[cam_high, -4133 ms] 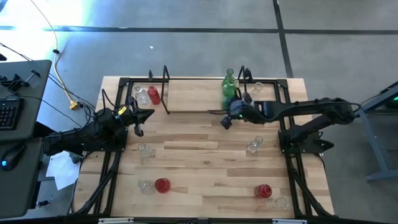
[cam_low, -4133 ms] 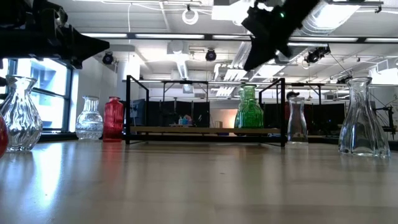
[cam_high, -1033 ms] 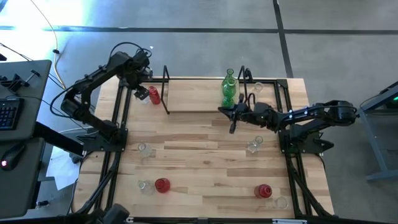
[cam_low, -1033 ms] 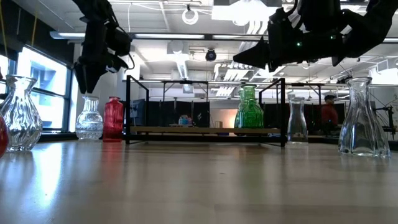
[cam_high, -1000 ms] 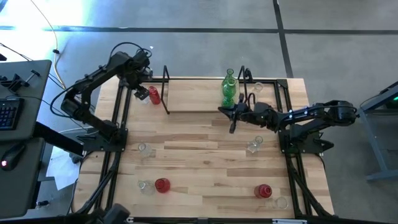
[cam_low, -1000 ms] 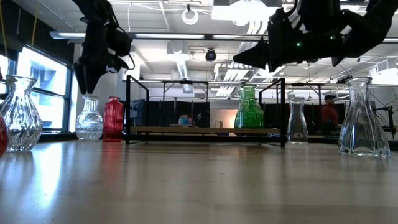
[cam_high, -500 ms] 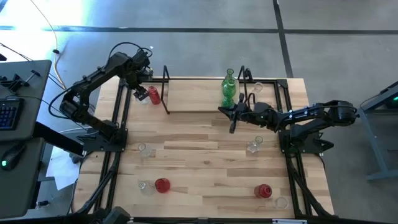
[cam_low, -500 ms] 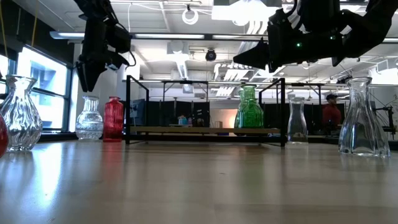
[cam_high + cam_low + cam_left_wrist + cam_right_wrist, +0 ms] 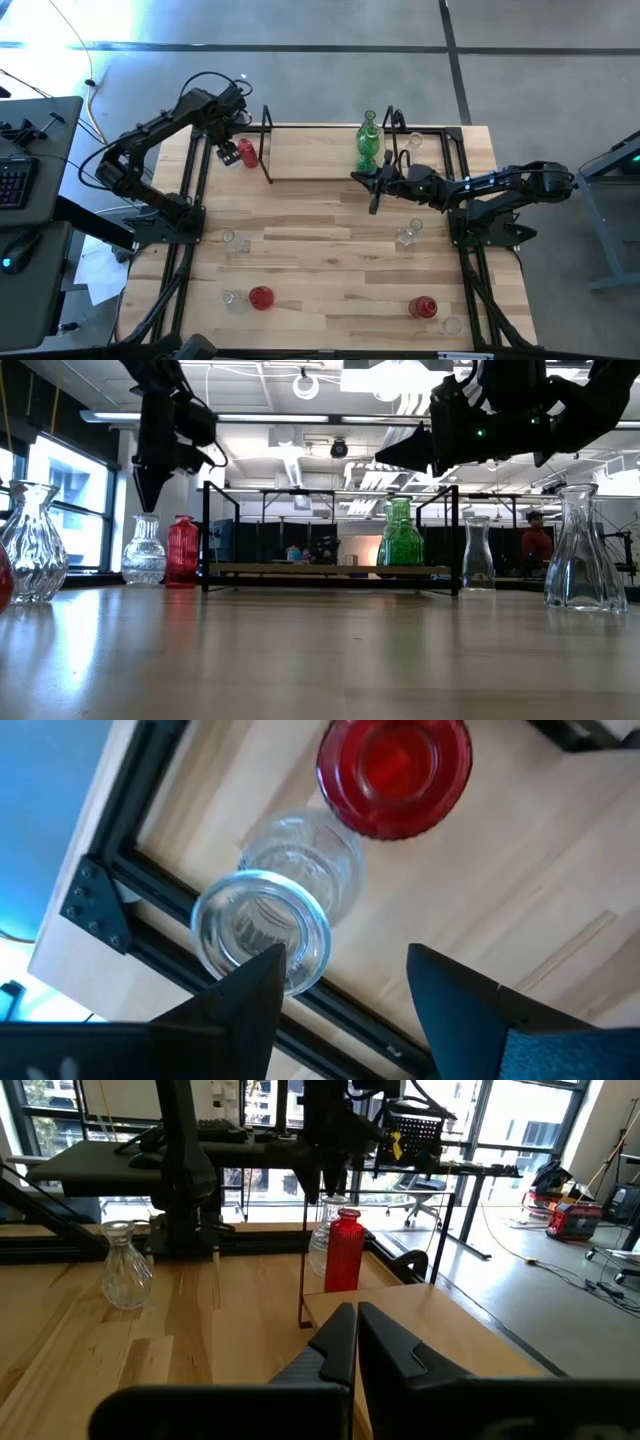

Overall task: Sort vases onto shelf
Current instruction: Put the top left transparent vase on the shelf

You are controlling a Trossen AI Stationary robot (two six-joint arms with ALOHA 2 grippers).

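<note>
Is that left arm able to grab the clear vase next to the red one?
Probably yes: the left pincer hangs open right above the clear vase, nothing between them; the red vase stands beside it.

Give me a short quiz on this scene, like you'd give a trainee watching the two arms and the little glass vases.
1. True or false: the left gripper hangs over a clear vase that stands beside a red vase.
2. What colour is the vase standing on the shelf? A red, B green, C clear.
3. Fill in: the right gripper has its jaws ____.

Key
1. True. Its jaws stand apart above the vase's mouth, gripping nothing.
2. B. It stands at the shelf's right end.
3. Shut. It holds nothing and sits in front of the green vase.
</note>
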